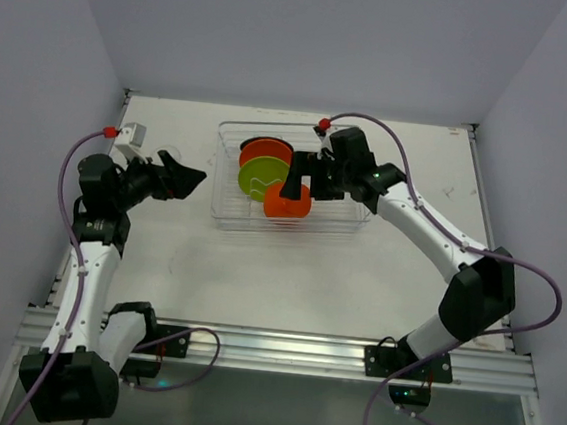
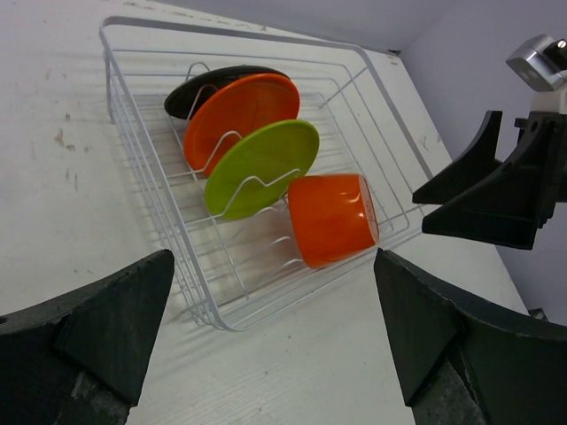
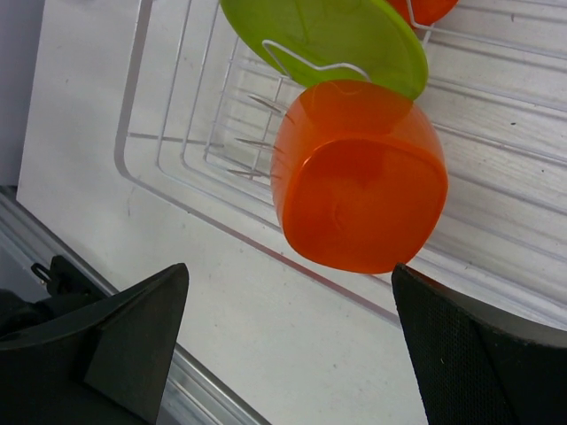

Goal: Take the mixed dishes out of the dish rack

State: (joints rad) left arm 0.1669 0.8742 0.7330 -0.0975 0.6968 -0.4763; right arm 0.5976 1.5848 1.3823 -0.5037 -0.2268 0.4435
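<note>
Top external view puts the dish rack (image 1: 228, 182) on the far middle of the white surface (image 1: 288, 273), with three plates and a cup inside it. The plates stand on edge in its wire slots. The black plate (image 2: 204, 84) is farthest, the orange plate (image 1: 266, 153) is next, and the lime green plate (image 1: 262, 177) is nearest. The orange cup (image 1: 286, 203) lies tipped over just beside the lime green plate, against the rack's near wall, its open mouth facing the right wrist camera. The right tool (image 1: 294, 185) hangs over the cup with its jaws spread wide; they grip nothing. The left tool (image 1: 191, 177) hovers left of the rack, apart from it, jaws also wide and empty, pointing toward the plates.
</note>
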